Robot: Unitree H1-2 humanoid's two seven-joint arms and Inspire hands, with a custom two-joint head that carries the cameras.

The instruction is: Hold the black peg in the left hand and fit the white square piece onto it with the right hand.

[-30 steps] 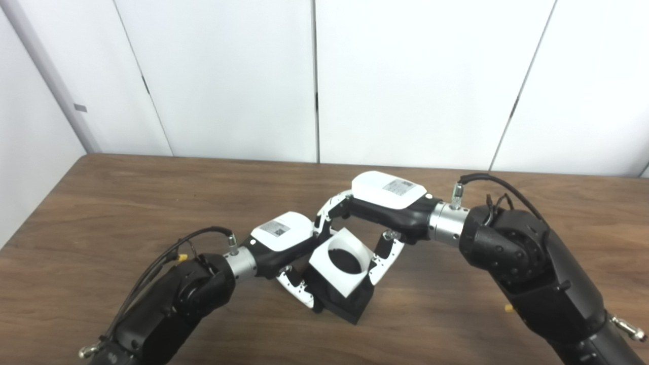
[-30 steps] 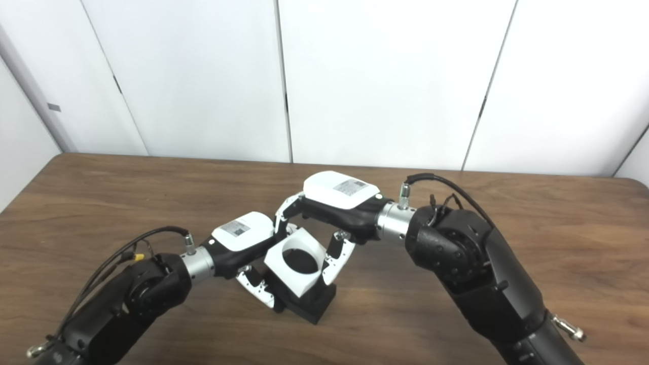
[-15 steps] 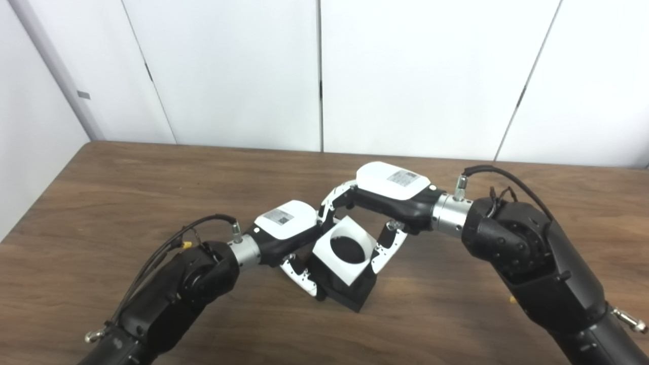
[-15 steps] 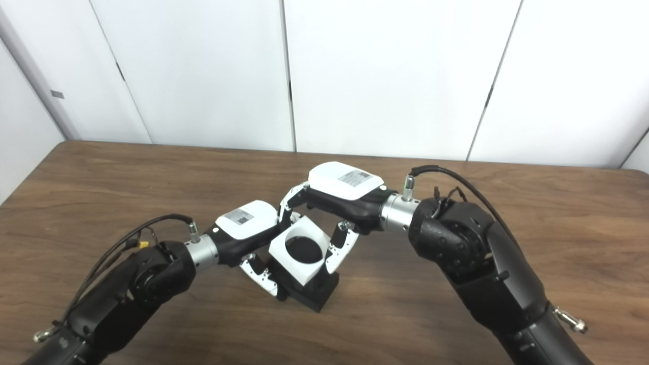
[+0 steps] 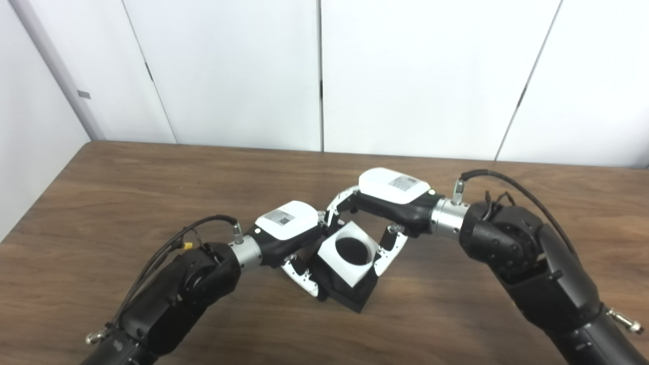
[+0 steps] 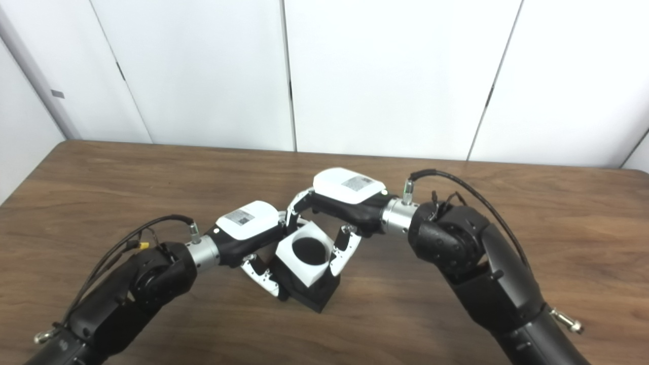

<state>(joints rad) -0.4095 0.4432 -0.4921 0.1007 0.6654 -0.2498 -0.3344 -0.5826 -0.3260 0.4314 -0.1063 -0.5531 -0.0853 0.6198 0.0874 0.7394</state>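
The black peg's square base (image 5: 355,295) stands on the table near the middle front. My left hand (image 5: 291,238) is shut on it from the left, fingers wrapped around its near side. The white square piece (image 5: 350,256), with a round hole showing black inside, is held over the peg, still well above the black base and slightly tilted. My right hand (image 5: 385,203) is shut on the white piece, one finger (image 5: 393,248) down its right side and others behind it. The peg's shaft is hidden under the white piece.
The brown wooden table (image 5: 127,203) stretches wide to both sides and toward the white wall panels (image 5: 319,76) behind. Both black forearms enter from the bottom corners and meet at the middle.
The right hand has lowered the white piece further down over the peg, closer to the black base. The view shifted between the first earlier frames and the later ones; the left hand keeps its hold.
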